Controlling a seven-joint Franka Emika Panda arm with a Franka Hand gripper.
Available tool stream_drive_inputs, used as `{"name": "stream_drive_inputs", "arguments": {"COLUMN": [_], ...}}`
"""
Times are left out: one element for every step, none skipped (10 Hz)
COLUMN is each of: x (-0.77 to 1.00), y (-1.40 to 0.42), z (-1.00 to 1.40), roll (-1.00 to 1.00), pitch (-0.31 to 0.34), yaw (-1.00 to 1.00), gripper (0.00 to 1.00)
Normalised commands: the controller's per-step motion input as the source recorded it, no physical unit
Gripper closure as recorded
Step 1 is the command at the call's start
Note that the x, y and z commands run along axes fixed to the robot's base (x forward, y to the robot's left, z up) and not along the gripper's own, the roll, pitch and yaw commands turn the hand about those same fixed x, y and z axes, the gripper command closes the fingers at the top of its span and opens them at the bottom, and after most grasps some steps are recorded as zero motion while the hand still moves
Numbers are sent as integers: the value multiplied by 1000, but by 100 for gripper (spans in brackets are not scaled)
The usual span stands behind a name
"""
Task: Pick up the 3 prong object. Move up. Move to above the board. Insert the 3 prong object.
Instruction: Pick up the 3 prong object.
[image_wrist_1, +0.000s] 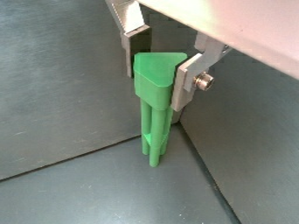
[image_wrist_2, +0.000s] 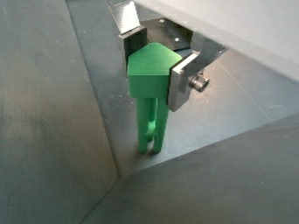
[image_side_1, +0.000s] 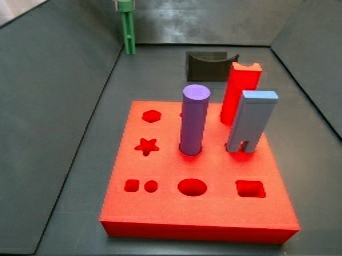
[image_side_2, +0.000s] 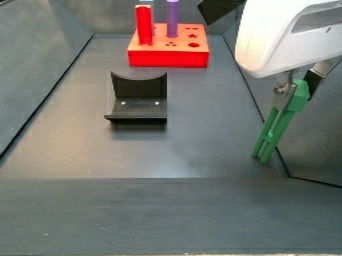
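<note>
The 3 prong object (image_wrist_1: 158, 83) is a bright green peg with a wider wedge-shaped top, standing upright in a corner of the grey bin; its thin legs reach down to the floor. In both wrist views my gripper (image_wrist_1: 160, 85) (image_wrist_2: 155, 76) is shut on the peg's top, one silver finger on each side. A side view shows the peg (image_side_2: 277, 125) standing between the gripper's fingers beside the right wall. Far away lies the board (image_side_1: 160, 205) (image_side_2: 167, 60), a flat red slab with shaped holes. The peg (image_side_1: 128, 30) also shows at the back corner.
On the board stand a purple cylinder (image_side_1: 195, 120), a light blue block (image_side_1: 253, 120) and a tall red block (image_side_1: 242, 90). The black fixture (image_side_2: 136, 95) (image_side_1: 207, 67) sits on the floor between the board and the peg. Grey walls close in around the peg.
</note>
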Motion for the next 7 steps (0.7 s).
{"name": "stream_drive_inputs", "arguments": {"x": [0,0,0,0,0,0,0], "y": [0,0,0,0,0,0,0], "z": [0,0,0,0,0,0,0], "roll": [0,0,0,0,0,0,0], "pitch": [0,0,0,0,0,0,0], "yaw": [0,0,0,0,0,0,0], "gripper": [100,100,100,100,100,100,100]}}
